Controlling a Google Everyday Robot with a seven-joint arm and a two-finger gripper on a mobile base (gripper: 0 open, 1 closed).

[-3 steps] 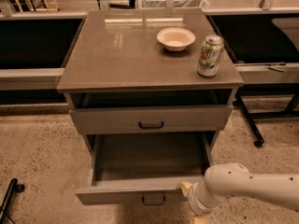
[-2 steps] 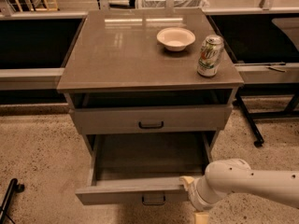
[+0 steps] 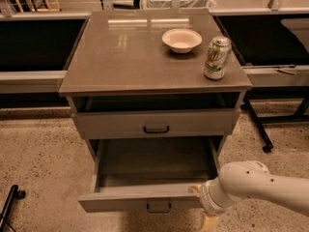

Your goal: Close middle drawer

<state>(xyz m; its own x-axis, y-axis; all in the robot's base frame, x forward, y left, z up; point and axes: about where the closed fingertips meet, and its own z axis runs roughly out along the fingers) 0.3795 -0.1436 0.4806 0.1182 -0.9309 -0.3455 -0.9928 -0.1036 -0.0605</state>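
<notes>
Middle drawer (image 3: 154,170) of grey cabinet (image 3: 120,57), pulled far out beneath slightly open top drawer (image 3: 154,124). Gripper (image 3: 202,204) against right end of its front panel; grip opening not discernible. Bowl (image 3: 181,39) and drink can (image 3: 217,58) on cabinet top.

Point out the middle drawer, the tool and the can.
middle drawer (image 3: 120,202): camera view, left part of its front.
tool (image 3: 201,203): camera view, its tip, at the drawer front's right end.
can (image 3: 217,58): camera view, middle of its side.

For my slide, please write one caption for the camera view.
Tool at the open middle drawer's right front corner; bowl and drink can on the cabinet top.
</notes>
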